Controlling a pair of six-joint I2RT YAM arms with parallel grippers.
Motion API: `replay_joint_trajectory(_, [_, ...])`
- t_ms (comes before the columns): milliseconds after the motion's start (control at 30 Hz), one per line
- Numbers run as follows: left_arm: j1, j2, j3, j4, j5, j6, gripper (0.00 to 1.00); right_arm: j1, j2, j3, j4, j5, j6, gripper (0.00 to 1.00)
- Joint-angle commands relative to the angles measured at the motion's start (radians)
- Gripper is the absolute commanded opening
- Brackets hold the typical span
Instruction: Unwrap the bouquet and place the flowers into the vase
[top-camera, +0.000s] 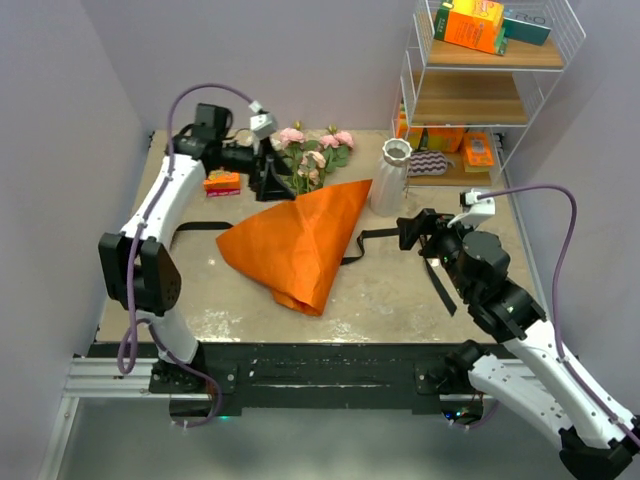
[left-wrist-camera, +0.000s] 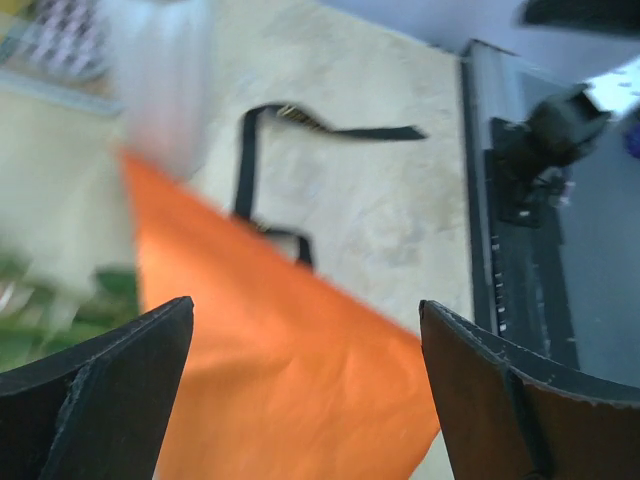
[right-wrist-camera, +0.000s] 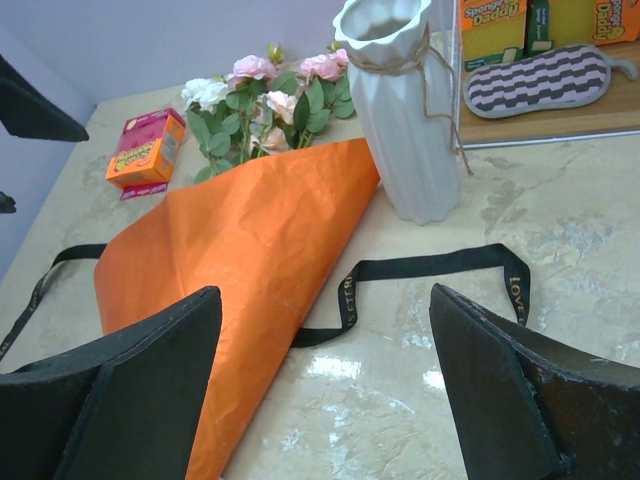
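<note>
**ITEM: Bouquet station, both grippers open, flowers not in vase**

1. Table (top-camera: 420, 300): tan, mottled top. Both arm bases at near edge.
2. Bouquet (top-camera: 300, 240): lies flat at table centre. Orange paper wrap is a loose folded sheet, broad end near-left, pointed corner far-right, just beside the vase foot. Contact there can't be told.
3. Flowers (top-camera: 315, 155): pink and cream blooms w/ green leaves show past the paper's far edge. Stems hidden under the paper. None in the vase.
4. Vase (top-camera: 392, 178): white, ribbed, upright on the table, right of the blooms and next to the wire shelf (top-camera: 480, 100). Twine round its neck in right wrist view.
5. Ribbon (top-camera: 380, 237): black, loose on the table. One stretch runs from the paper's right edge toward the R gripper, and another lies left of the paper. Whether they join under the paper can't be told.
6. Left gripper (top-camera: 268, 178): at the far-left end of the bouquet, by the blooms. Jaws wide apart, nothing between them. Its wrist cam looks onto orange paper and ribbon.
7. Right gripper (top-camera: 412, 230): high over the table, right of the paper, near the ribbon end. Jaws spread wide, holding nothing.
8. Small orange-pink box (top-camera: 222, 182): on the table, left of the L gripper.
9. Shelf contents: orange boxes on several levels and a striped pad (right-wrist-camera: 540, 75) on the bottom one.
</note>
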Motion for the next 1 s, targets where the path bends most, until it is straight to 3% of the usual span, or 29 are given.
replay_joint_trajectory(0, [0.198,0.047,-0.055,-0.257,-0.016,0.315,0.99,0.005,0.008,0.027,0.025,-0.013,-0.016,0.88])
replay_joint_trajectory(33, [0.22,0.108,-0.046,-0.326,-0.036,0.465,0.99,0.004,0.01,0.024,0.031,-0.015,-0.014,0.88])
replay_joint_trajectory(133, [0.309,0.241,-0.008,-0.559,-0.016,0.67,0.99,0.004,0.024,0.021,0.045,-0.027,-0.011,0.88])
replay_joint_trajectory(267, [0.384,0.288,-0.06,-0.56,-0.028,0.732,0.99,0.004,0.031,0.023,0.049,-0.03,-0.011,0.88])
replay_joint_trajectory(367, [0.383,0.289,-0.132,-0.559,-0.044,0.784,0.99,0.004,0.034,0.02,0.054,-0.035,-0.01,0.88])
replay_joint_trajectory(767, [0.41,0.326,-0.164,-0.55,-0.099,0.845,0.99,0.005,0.05,0.012,0.075,-0.061,0.004,0.86])
replay_joint_trajectory(967, [0.424,0.287,-0.234,-0.558,-0.163,0.899,0.76,0.005,0.057,0.012,0.086,-0.067,0.009,0.86])
